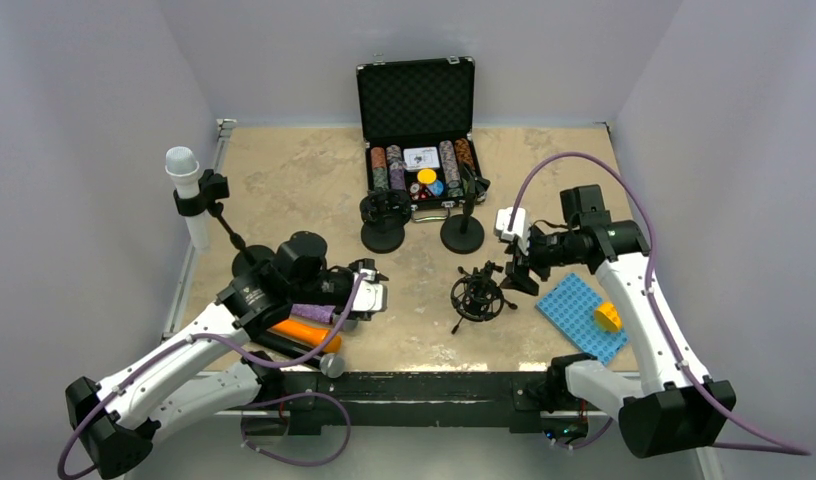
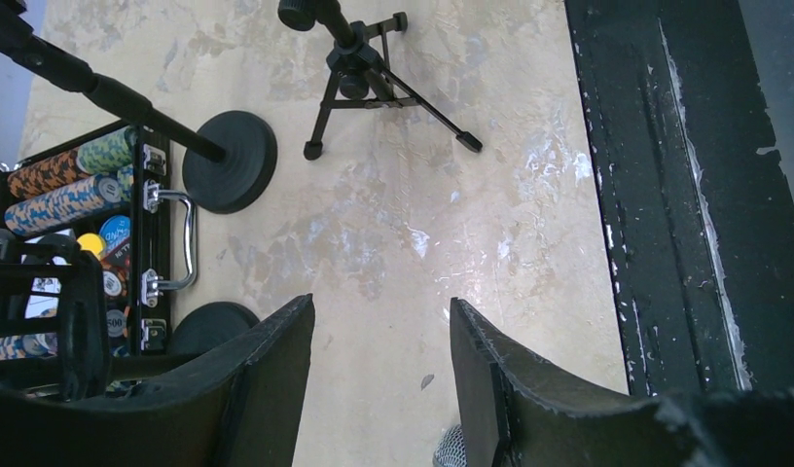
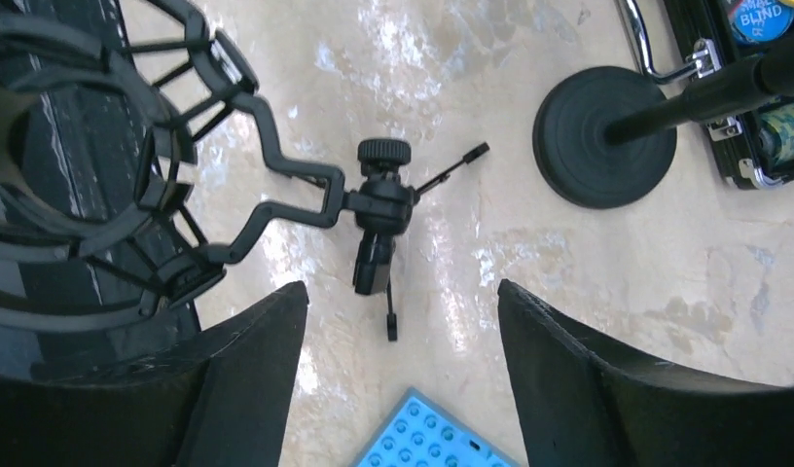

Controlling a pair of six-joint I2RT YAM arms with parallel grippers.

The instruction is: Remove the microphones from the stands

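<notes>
Plain grey walls (image 1: pixel 84 80) on three sides; mottled beige tabletop (image 1: pixel 304 180).

three round-base stands (image 1: pixel 242 263) (image 1: pixel 384 237) (image 1: pixel 462 236), one tripod stand (image 1: pixel 476 297), one white mic (image 1: pixel 183 164), one chip case (image 1: pixel 416 92), one blue plate (image 1: pixel 569 305), one yellow brick (image 1: pixel 608 317).

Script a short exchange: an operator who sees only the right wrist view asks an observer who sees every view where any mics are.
Operator: The mount ahead of my claw looks empty. Is a mic in sight anywhere?
Observer: Yes. What looks like a dark mic lies at the near edge, beside the left arm.
Operator: Is that the only one?
Observer: No. A white mic is clipped in a stand at the left edge.
</notes>
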